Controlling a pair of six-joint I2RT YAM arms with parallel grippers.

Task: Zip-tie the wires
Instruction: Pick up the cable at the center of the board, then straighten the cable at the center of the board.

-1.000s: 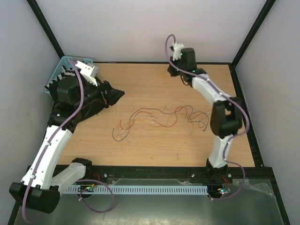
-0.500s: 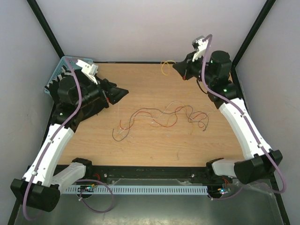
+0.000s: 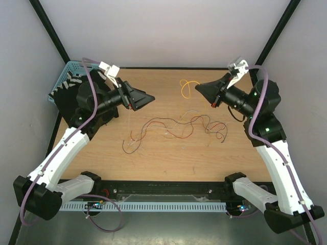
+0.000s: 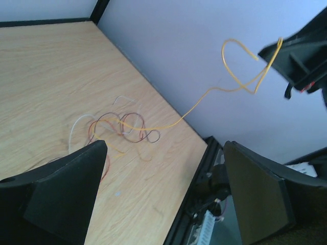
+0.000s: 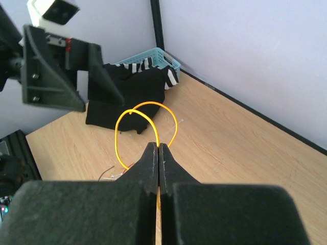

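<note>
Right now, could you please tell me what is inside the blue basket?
Black-and-white striped pieces show above the blue basket rim, with black material spilling over its front. Whatever lies deeper is covered by them.

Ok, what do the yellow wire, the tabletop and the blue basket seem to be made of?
The yellow wire: probably smooth plastic insulation; it holds a springy loop in mid-air. The tabletop: wood or wood-look laminate, matte, with visible grain. The blue basket: likely moulded plastic, given its slotted lattice walls.

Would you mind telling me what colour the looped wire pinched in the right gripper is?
The wire is yellow-orange; the right wrist view shows it best.
</note>
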